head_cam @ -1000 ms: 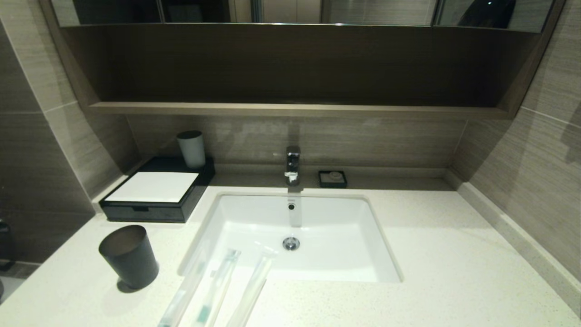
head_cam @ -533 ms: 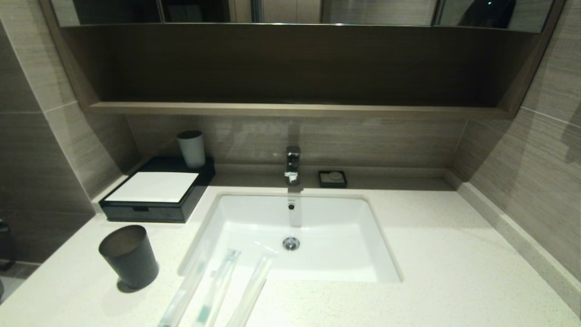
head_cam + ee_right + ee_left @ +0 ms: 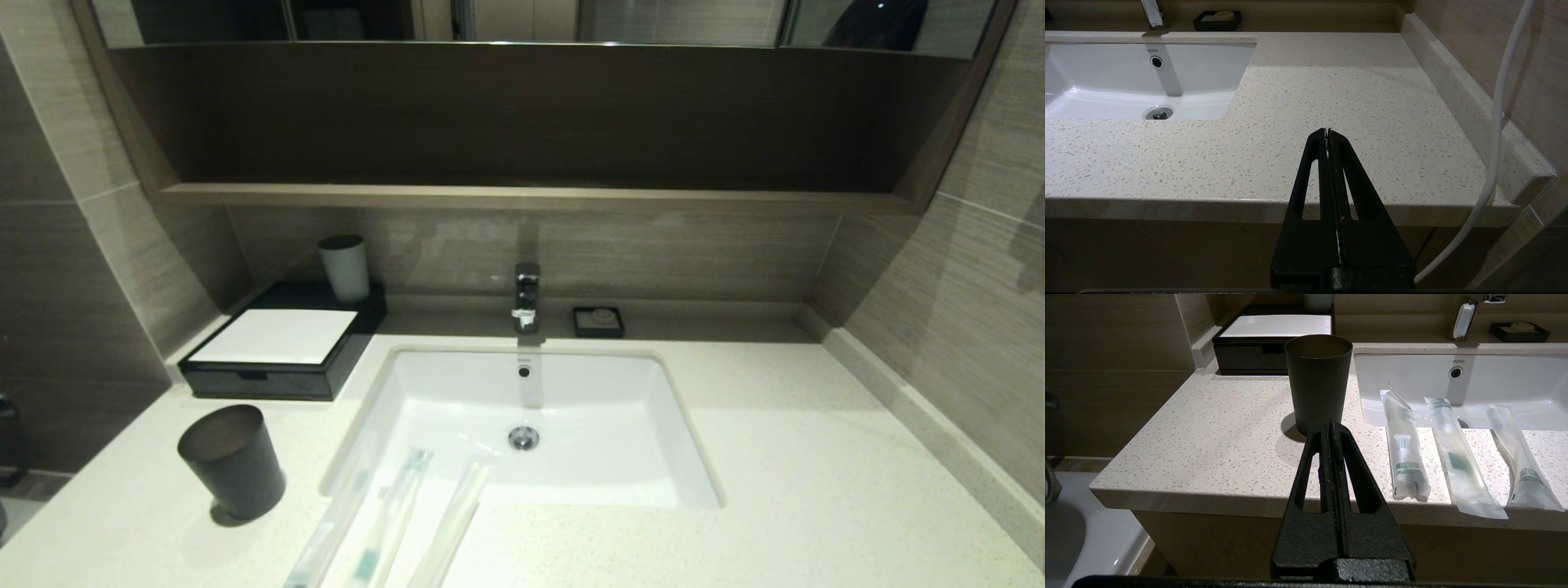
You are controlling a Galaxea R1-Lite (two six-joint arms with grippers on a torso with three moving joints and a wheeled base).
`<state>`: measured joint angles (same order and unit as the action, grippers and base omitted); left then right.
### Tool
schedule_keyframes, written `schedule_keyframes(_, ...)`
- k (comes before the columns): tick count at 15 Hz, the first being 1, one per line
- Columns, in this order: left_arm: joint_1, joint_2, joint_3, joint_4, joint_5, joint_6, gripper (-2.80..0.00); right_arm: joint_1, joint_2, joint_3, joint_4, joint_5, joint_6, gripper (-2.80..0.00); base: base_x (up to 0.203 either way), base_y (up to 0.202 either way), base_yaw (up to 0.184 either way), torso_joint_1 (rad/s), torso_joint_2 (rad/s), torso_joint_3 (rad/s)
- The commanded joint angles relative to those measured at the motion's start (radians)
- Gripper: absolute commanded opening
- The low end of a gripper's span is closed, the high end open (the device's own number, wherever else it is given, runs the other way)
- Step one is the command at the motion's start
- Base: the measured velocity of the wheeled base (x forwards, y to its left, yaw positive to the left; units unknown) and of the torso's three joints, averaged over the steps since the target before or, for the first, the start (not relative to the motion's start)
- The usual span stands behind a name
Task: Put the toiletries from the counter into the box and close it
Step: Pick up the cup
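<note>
From the head view, neither arm shows. Your three toiletries [image 3: 392, 514] lie side by side at the counter [image 3: 816, 490] front, their far ends hanging over the sink [image 3: 571, 384] rim; a careless nudge could tip one into the basin. The box [image 3: 277, 351] sits in the far left corner with its drawer shut and a pale cup [image 3: 344, 267] standing on its back part, so a high reach over the lid could knock that cup.

In the left wrist view, your left gripper [image 3: 1331, 424] hangs off the counter's front edge, fingers pressed together, holding nothing. The dark grey cup [image 3: 1318, 381] stands straight ahead of the claw, between it and the box; drive forward and you will likely topple it. The packets lie just to the side of the claw, near the edge, where slippery wrap could slide off.

In the right wrist view, your right gripper [image 3: 1327, 132] is also closed and empty, short of the edge. Bare stone lies ahead, with a white cable [image 3: 1498, 122] alongside that could snag.
</note>
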<state>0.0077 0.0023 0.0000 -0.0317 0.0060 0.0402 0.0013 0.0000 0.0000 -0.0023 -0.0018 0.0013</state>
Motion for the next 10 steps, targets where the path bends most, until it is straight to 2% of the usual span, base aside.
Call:
schedule_keyframes(1,0.001,0.001,-0.006,0.001,-0.002,0.000,-2.80,0.000,0.000,0.002,-0.001,0.000,0.000,-2.80,0.000,0.000,0.000,0.000,0.00,0.000)
schedule_keyframes(7,0.000,0.001,-0.079,0.016,-0.028,-0.001,-2.80,0.000,0.000,0.002,-0.001,0.000,0.000,-2.80,0.000,0.000,0.000,0.000,0.00,0.000)
schedule_keyframes(10,0.000,0.001,-0.146,0.109,-0.039,-0.003,-2.80,0.001,0.000,0.002,-0.001,0.000,0.000,-2.80,0.000,0.000,0.000,0.000,0.00,0.000)
